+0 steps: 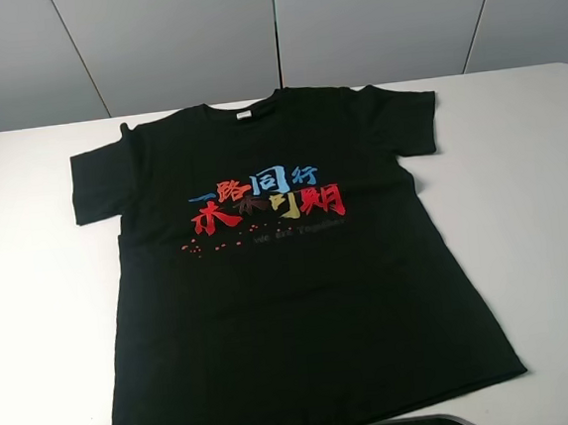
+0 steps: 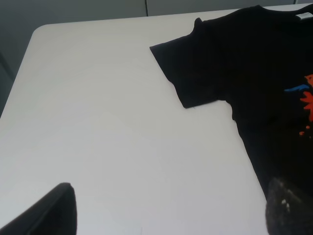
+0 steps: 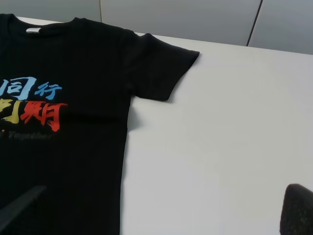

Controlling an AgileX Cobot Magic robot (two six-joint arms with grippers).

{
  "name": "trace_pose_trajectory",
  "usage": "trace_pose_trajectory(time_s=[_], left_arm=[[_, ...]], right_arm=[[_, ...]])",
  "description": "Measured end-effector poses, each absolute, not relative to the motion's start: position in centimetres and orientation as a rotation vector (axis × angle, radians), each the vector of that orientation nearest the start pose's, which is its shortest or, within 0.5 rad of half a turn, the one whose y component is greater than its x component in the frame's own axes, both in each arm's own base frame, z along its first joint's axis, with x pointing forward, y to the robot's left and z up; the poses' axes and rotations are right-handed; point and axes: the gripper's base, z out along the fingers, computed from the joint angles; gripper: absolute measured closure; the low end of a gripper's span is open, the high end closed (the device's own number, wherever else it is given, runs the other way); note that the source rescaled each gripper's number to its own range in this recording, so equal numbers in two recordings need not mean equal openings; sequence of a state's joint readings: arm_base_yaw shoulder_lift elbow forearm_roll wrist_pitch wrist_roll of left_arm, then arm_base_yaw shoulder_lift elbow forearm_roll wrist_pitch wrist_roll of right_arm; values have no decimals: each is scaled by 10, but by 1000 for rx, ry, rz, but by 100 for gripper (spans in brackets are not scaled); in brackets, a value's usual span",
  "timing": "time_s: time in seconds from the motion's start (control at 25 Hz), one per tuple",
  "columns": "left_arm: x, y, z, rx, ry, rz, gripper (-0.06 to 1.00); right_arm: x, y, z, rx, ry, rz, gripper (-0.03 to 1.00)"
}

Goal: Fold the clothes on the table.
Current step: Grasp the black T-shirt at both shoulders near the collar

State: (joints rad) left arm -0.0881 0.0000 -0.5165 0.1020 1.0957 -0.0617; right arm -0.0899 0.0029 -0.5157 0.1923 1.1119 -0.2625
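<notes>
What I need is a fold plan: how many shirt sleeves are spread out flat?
2: the left-side sleeve toward the overhead view's left, the right-side sleeve toward its right; both fully visible.

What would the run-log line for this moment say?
black T-shirt: spread flat on table, print up, unfolded | left hand: open, empty | right hand: open, empty

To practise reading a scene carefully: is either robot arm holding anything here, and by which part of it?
Nothing is held. The T-shirt lies spread on the table; both pairs of jaws stand open.
</notes>
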Motion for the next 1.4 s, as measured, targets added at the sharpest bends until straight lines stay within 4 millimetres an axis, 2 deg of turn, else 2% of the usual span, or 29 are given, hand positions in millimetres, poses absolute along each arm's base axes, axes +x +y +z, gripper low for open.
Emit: trace_pose_trajectory(time_s=[1.16,1.4], left_arm=[[-8,8,279,22,2059,14,-6],[-8,3,280,27,2056,-58,-6]], right_arm=[[-8,16,279,-194,2058,15,-3],[-8,24,280,-201,2040,134,-3]])
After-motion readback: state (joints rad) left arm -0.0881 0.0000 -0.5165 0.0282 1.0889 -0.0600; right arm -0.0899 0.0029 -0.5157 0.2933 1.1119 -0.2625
